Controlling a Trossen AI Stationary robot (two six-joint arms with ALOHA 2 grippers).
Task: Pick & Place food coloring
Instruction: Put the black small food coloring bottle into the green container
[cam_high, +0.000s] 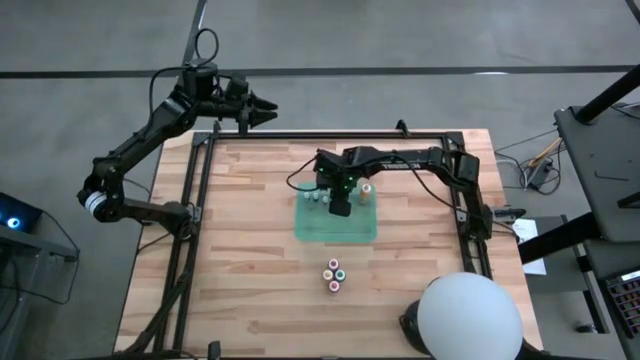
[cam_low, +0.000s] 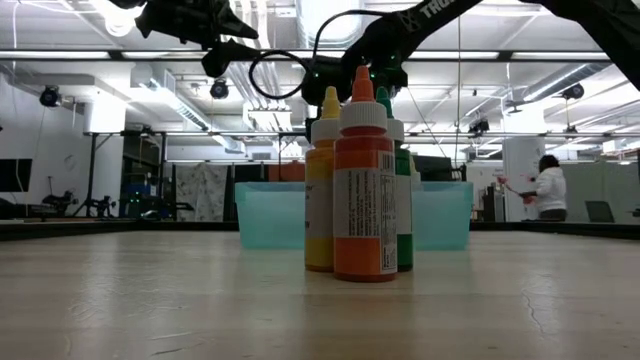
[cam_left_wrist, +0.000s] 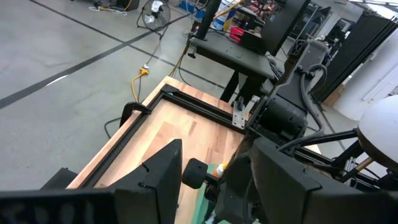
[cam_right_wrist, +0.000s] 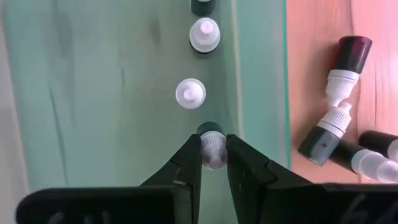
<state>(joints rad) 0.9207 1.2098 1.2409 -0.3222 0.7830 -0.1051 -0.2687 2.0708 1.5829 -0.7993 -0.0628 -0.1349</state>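
Observation:
A green see-through tray lies mid-table. In it stand small white-capped food coloring bottles in a row. My right gripper points down into the tray, shut on the nearest bottle of that row. More small bottles lie on the wood beside the tray. A cluster of taller bottles stands on the near side of the tray. My left gripper hangs open and high beyond the table's far left corner, holding nothing. My right gripper pinches the small bottle's white cap between its two fingertips. The fingers come from above, pointing steeply down. The bottle stands upright under them, in line with the other bottles in the tray; whether its base rests on the tray floor I cannot tell.
A black frame rail runs around the tabletop. A large white dome sits at the near right corner. Bare wood lies left and right of the tray. A person stands far off in the room.

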